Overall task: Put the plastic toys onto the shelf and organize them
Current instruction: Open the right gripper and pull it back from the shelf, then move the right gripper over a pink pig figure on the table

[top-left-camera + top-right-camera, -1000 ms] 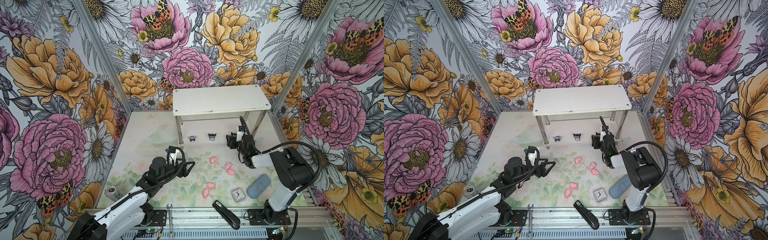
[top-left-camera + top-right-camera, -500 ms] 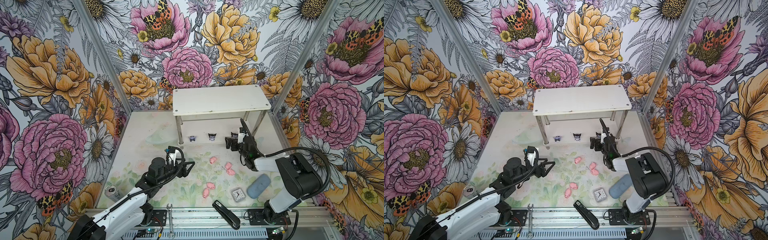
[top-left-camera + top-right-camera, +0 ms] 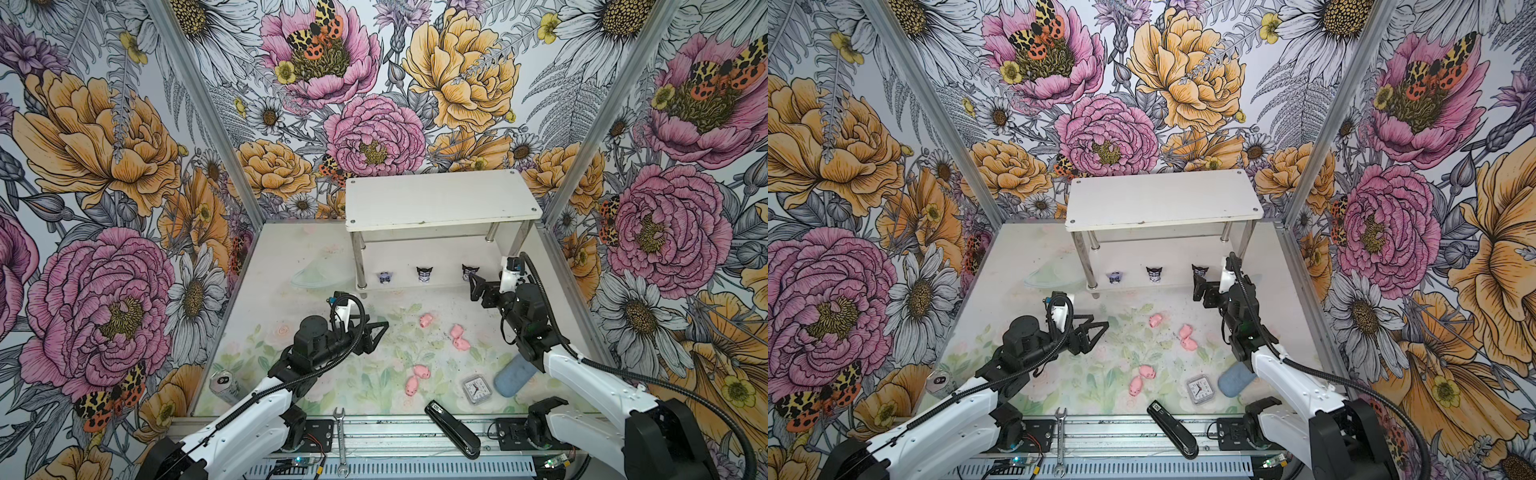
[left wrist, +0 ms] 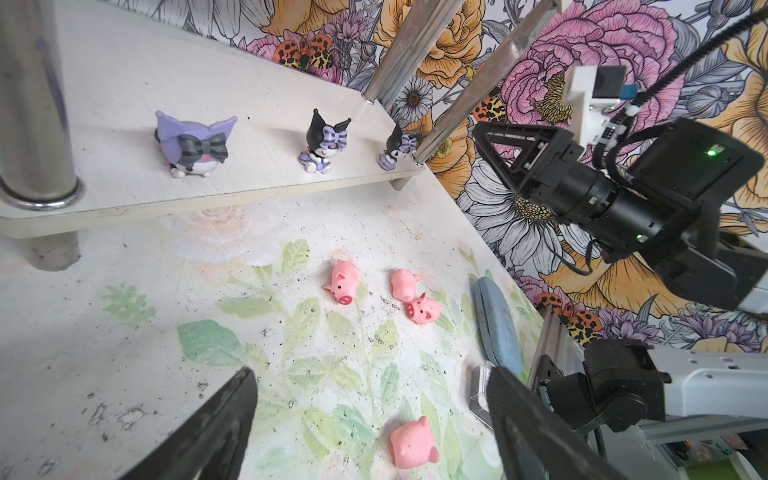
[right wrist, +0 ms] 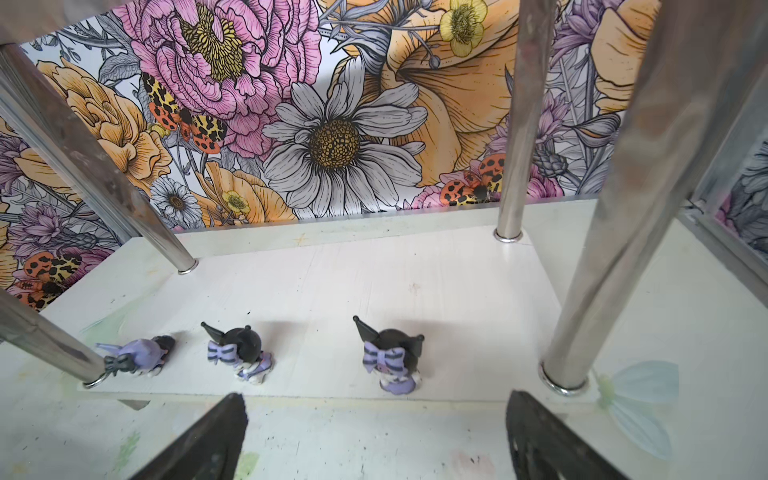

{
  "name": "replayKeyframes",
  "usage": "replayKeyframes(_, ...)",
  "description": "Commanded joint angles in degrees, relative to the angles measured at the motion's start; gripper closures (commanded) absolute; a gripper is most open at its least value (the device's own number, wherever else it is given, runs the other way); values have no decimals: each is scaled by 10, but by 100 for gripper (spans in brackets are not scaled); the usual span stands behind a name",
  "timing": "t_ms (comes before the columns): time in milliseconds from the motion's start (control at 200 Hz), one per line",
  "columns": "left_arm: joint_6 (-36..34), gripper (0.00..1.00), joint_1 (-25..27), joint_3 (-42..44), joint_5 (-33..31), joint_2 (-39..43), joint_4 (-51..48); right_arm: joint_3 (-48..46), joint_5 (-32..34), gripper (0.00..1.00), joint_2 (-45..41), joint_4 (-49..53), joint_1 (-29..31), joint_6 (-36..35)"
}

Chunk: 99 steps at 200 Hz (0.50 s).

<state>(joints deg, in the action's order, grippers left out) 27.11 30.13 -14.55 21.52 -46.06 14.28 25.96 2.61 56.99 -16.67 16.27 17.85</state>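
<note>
The white shelf point(image 3: 440, 199) stands at the back. Three black-and-purple figurines point(image 3: 384, 277) point(image 3: 424, 274) point(image 3: 469, 272) stand in a row along the front edge of its lower tier point(image 5: 374, 282). Several pink pigs lie on the table: point(image 3: 425, 320) one alone, a pair point(image 3: 459, 337), and another pair point(image 3: 417, 378). My right gripper point(image 3: 474, 286) point(image 5: 376, 397) is open and empty, just in front of the rightmost figurine point(image 5: 392, 359) and not touching it. My left gripper point(image 3: 380, 332) point(image 4: 372, 374) is open and empty above the table, with a pig point(image 4: 413, 442) lying ahead between its fingers.
A small square clock point(image 3: 478, 389), a blue oblong pad point(image 3: 513, 376) and a black stapler point(image 3: 453, 430) lie at the front right. A can point(image 3: 224, 384) lies at the front left. A wrench point(image 3: 341, 440) rests on the front rail. Chrome shelf legs point(image 5: 511, 124) flank the right gripper.
My right gripper has opened, let go of the rightmost figurine on the lower tier and drawn back a little. The left arm has hardly moved.
</note>
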Motion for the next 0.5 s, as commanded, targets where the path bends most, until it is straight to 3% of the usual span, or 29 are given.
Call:
replayKeyframes(0, 3, 12, -3, 2, 3, 10, -16, -1, 9, 0, -62, 142, 1, 12)
replayKeyframes(180, 6, 15, 5, -2, -16, 19, -42, 10, -1, 0, -138, 261, 7, 38)
replayKeyframes(220, 8, 15, 8, -1, -21, 23, -46, 15, 1, 6, -142, 282, 10, 48)
replayKeyframes(255, 10, 15, 12, -1, -27, 25, -49, 18, 2, 13, -139, 296, 14, 52)
replayKeyframes(280, 12, 16, 15, -1, -31, 27, -51, 19, 0, 25, -135, 303, 16, 55)
replayKeyframes(320, 12, 16, 20, -1, -40, 29, -56, 19, -4, 50, -123, 307, 18, 66)
replayKeyframes(355, 13, 16, 24, -2, -47, 31, -61, 18, -7, 79, -111, 306, 20, 78)
replayKeyframes(395, 14, 16, 29, 0, -56, 33, -65, 17, -7, 97, -94, 300, 20, 90)
replayKeyframes(490, 20, 16, 36, 5, -68, 38, -73, 21, -21, 100, -45, 273, 20, 98)
